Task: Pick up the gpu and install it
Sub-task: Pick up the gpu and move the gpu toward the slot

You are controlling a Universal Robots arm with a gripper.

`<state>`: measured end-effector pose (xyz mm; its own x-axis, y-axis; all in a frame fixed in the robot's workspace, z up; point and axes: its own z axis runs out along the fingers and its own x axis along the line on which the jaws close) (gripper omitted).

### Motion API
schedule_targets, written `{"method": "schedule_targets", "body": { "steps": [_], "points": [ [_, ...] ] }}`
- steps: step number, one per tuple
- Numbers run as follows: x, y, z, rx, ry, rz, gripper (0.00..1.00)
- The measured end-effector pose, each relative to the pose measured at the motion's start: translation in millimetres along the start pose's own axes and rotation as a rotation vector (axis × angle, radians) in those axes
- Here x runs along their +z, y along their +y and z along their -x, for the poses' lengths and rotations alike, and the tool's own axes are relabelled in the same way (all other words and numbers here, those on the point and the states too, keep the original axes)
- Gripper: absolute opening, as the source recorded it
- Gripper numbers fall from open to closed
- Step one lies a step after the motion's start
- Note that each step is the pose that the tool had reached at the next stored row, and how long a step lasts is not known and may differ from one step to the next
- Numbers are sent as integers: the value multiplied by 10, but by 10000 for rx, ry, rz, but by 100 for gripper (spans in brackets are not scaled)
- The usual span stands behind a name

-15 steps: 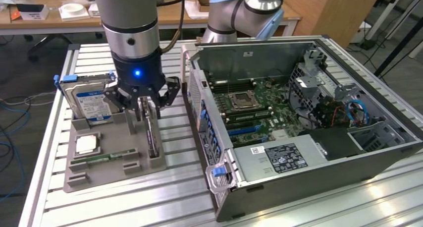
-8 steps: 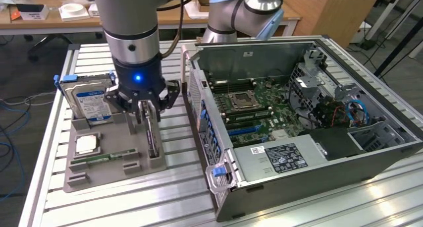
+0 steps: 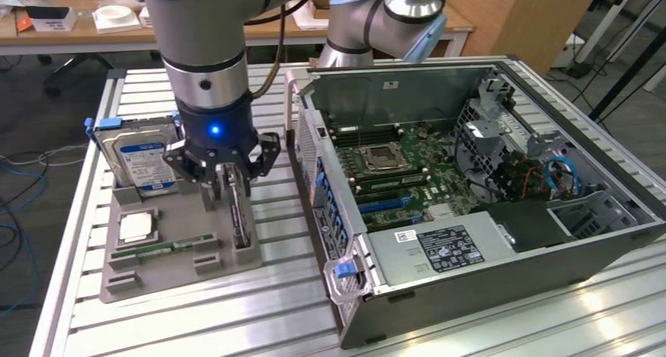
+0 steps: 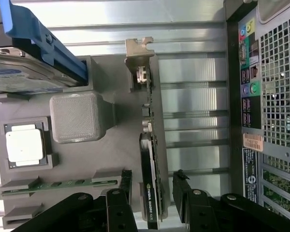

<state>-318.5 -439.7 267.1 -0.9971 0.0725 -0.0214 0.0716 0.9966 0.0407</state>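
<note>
My gripper [image 3: 231, 189] is open, fingers straddling the gpu [image 4: 150, 164], no clamp. The gpu stands on edge in the tray [image 3: 182, 217]. Hard drive [image 3: 140, 154], CPU [image 3: 137, 227] and memory stick [image 3: 167, 245] share the tray. Open case [image 3: 469, 217] sits beside the tray.

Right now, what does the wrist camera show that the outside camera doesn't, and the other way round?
Wrist view: the metal bracket ending the graphics card, and coloured sockets on the computer. Exterior view: the computer's open inside with its green main board, plus the arm. Both: the gripper open astride the card, the hard drive, the grey holder.
</note>
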Motion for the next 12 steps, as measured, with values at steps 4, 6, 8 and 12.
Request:
{"method": "schedule_targets", "body": {
  "steps": [4, 6, 8, 12],
  "points": [
    [58, -2, -2, -9, -1, 1, 47],
    [86, -3, -3, -19, 0, 1, 47],
    [114, -4, -4, -29, 0, 1, 47],
    [166, -6, -4, -50, 1, 2, 47]
  ]
}}
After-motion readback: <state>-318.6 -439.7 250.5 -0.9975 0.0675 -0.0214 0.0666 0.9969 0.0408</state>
